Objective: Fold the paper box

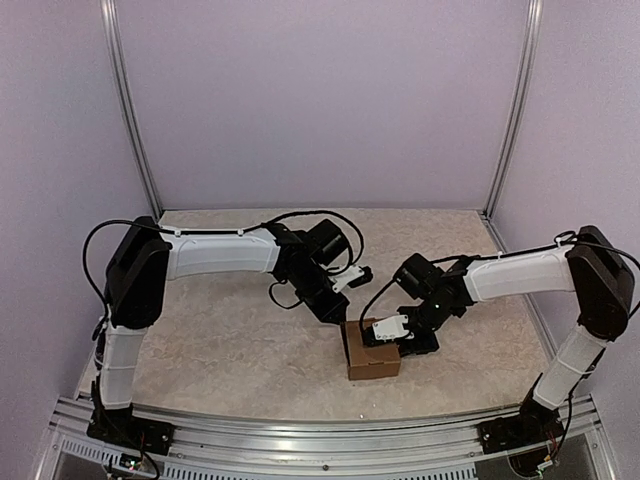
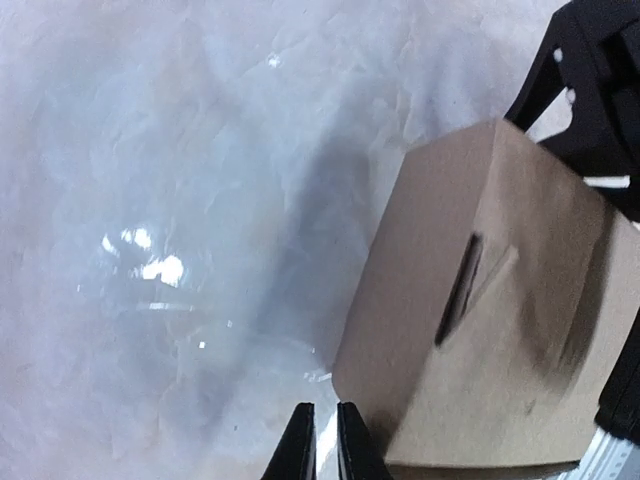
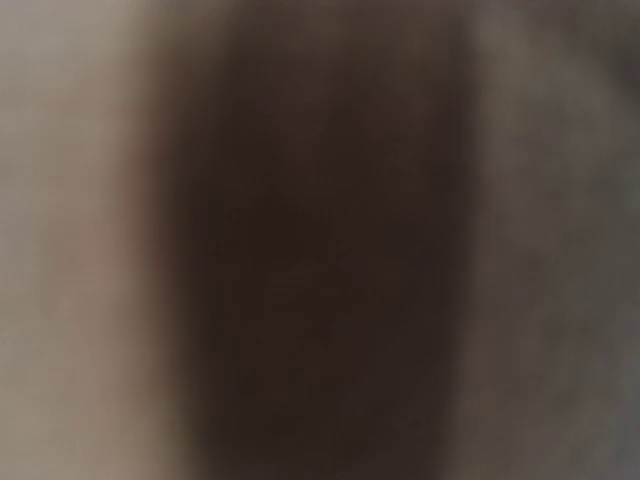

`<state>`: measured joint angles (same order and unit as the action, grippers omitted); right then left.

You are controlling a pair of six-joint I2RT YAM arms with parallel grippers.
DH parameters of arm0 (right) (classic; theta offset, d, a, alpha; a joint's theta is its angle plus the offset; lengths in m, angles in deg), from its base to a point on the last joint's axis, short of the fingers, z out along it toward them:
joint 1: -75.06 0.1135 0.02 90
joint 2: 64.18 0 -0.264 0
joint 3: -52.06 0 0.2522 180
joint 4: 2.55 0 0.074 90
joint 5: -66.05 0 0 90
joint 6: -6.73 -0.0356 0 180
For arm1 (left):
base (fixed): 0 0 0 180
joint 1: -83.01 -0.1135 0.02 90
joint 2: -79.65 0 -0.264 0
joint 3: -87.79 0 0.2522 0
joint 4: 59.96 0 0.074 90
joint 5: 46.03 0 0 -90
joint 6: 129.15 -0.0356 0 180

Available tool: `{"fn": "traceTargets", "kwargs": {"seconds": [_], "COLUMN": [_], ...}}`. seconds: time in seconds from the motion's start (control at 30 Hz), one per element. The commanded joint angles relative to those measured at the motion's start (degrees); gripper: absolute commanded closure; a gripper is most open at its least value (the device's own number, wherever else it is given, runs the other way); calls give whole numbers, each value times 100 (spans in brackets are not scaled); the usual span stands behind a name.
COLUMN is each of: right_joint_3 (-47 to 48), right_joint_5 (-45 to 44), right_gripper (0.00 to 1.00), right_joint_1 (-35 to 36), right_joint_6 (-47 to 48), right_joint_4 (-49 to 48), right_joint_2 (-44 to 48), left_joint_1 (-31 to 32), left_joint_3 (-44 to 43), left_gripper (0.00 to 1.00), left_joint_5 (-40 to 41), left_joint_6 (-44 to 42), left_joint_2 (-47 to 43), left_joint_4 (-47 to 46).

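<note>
The paper box (image 1: pixel 372 362) is a small brown cardboard cube standing on the table near the middle front. In the left wrist view the paper box (image 2: pixel 500 330) fills the right side and shows a dark slot with a tab in one face. My left gripper (image 1: pixel 342 318) hangs just off the box's far left corner. Its fingers (image 2: pixel 300 452) are nearly together with nothing between them, only table behind. My right gripper (image 1: pixel 405 345) stands part open against the box's right side. The right wrist view is a dark brown blur.
A beige mottled mat (image 1: pixel 230 340) covers the table. Lilac walls and two metal posts (image 1: pixel 130 110) enclose the back and sides. An aluminium rail (image 1: pixel 320 435) runs along the near edge by the arm bases.
</note>
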<state>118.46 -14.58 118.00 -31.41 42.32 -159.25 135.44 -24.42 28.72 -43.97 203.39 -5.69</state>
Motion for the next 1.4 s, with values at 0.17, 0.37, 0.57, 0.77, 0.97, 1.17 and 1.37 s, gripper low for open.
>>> {"fn": "traceTargets", "kwargs": {"seconds": [0.17,0.37,0.57,0.77,0.97,1.17,1.37], "right_joint_3": [64,-61,-121,-152,-163,-88,-44], "right_joint_5": [97,91,104,225,434,442,210], "right_gripper": [71,71,71,71,71,71,71], "right_joint_1": [-31,-31,-31,-18,188,371,405], "right_joint_6": [70,71,88,73,133,178,39], "right_joint_4": [-124,-167,-187,-252,-266,-340,-330], "right_joint_2": [-66,-5,47,30,-56,-165,-155], "left_joint_1": [204,-51,81,452,479,521,362], "left_joint_3": [-415,497,1389,1239,49,-432,-312], "left_gripper": [92,92,92,92,93,93,93], "left_joint_5": [134,790,447,-57,-307,-555,-367], "left_joint_6": [-83,45,302,451,242,-37,0], "left_joint_2": [474,-255,-829,-702,327,772,716], "left_joint_4": [218,194,115,-410,-612,-522,-400]}}
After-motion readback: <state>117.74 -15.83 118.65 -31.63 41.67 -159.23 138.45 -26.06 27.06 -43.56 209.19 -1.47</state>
